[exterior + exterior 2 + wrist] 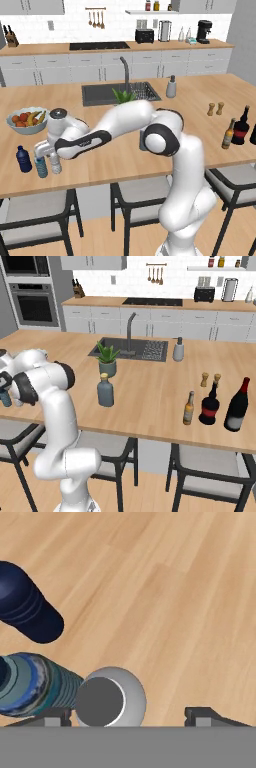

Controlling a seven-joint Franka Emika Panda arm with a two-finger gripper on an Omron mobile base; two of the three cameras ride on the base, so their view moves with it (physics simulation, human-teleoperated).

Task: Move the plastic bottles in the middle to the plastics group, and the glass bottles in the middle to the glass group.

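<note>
Nearest item: our gripper (127,714), at the island's left edge. Its two finger tips stand apart, the small clear plastic bottle (111,696) between them, hard by the left tip with open space toward the right one. We judge it set down, not clamped.

Just beside it: the pale blue bottle (35,684), touching or nearly so. Beyond that, the dark blue bottle (27,609). In the left base view the three stand in a tight row on the wooden counter (120,155).

Risk: lifting off at a slant could let the left finger drag the clear bottle into its pale blue neighbour and topple both.

Mid-counter: the blue-grey stoppered bottle (105,390), not yet moved.

Far right: the amber bottle (188,408), beside the red-labelled wine bottle (209,404) and the dark reddish bottle (237,405).
</note>
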